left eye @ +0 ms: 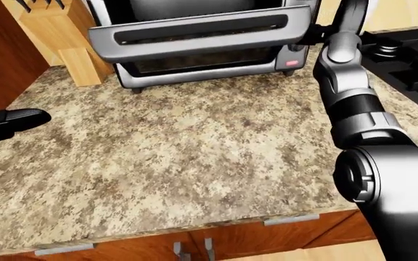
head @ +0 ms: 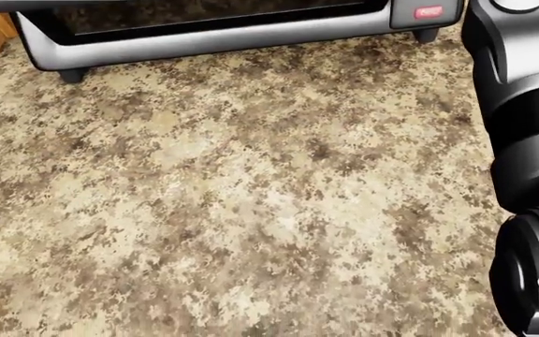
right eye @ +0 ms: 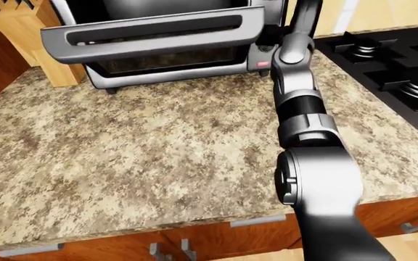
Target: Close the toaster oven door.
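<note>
**Toaster oven door part-raised, right arm reaching to its right edge**

The toaster oven (left eye: 201, 60) stands at the top of both eye views, on the speckled granite bench (left eye: 180, 157). Its door (left eye: 194, 33) is neither flat nor fully up: it tilts away from the oven face, with the long bar handle (right eye: 151, 33) across its upper edge and a strip of the dim oven window visible beneath it. A small red button (head: 428, 11) sits at the oven's lower right corner, and in the head view only the oven's bottom rail and 2 feet show along the top edge.

The right arm (right eye: 303, 125) rises from the bottom right of the eye views up to the right end of the door. The right hand (left eye: 319, 35) is mostly hidden behind the wrist and the door's edge, so whether its fingers are spread or closed cannot be told; it appears to be against or just beside the door's right end.

The left hand (left eye: 9, 120) shows only as dark fingers at the left edge of the left-eye view, over the bench and well apart from the oven; its state cannot be told either.

A wooden knife block (left eye: 64, 38) stands just left of the oven. A black stove (right eye: 390, 60) lies at the right of the bench. Wooden cabinet fronts (right eye: 216, 239) with metal pulls run below the bench edge.
</note>
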